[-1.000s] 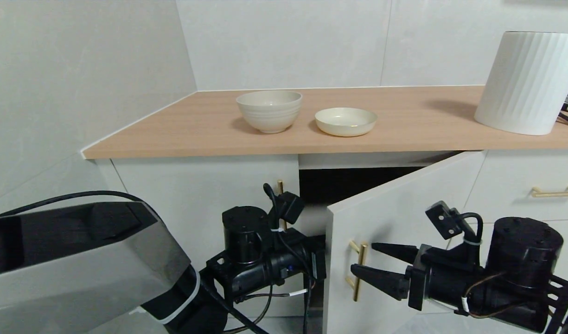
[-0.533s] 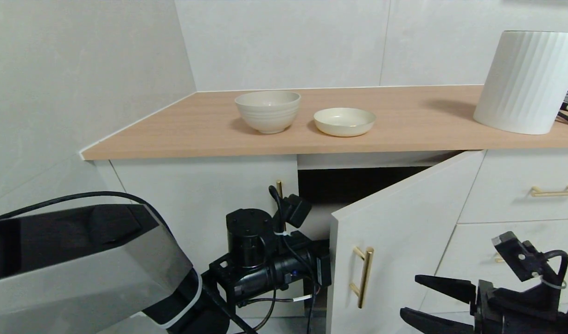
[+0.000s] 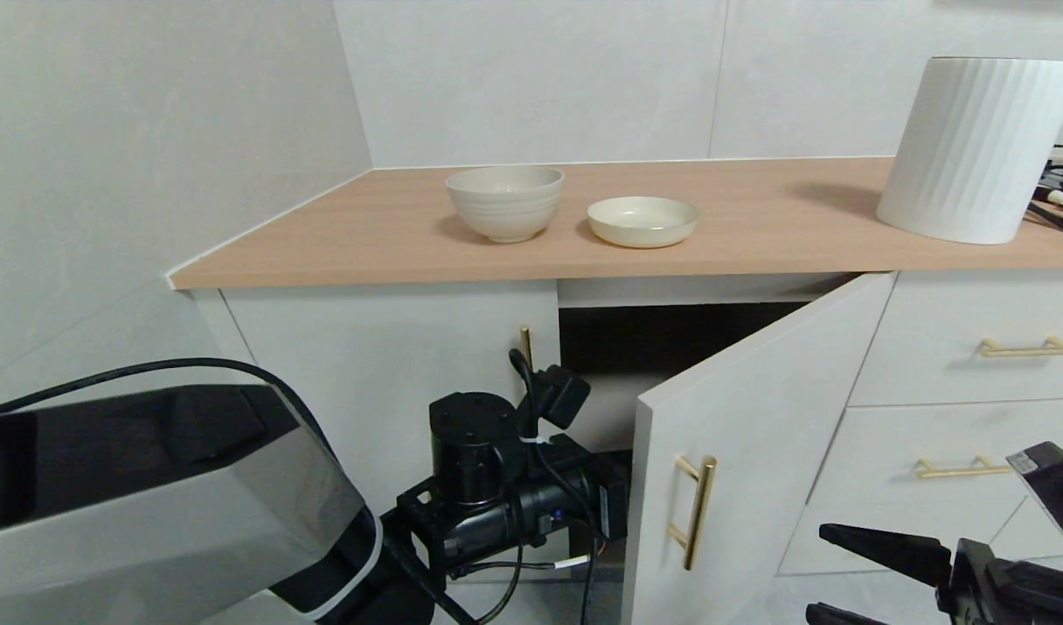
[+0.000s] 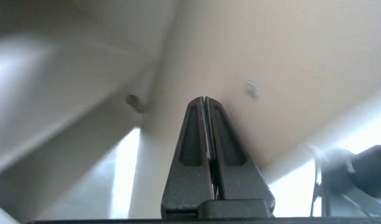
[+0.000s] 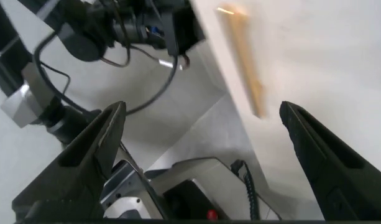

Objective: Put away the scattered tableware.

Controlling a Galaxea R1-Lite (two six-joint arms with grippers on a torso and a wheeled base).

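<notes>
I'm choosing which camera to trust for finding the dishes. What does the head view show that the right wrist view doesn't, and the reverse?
Head view: the bowl and shallow dish, apart on the countertop, a white ribbed container and drawers.
Right wrist view: the robot's own base with a red button and the floor by it, seen sideways past the gripper's spread fingers.
Both: the open cabinet door, its gold handle, and the right gripper, open and clear of the handle.
</notes>
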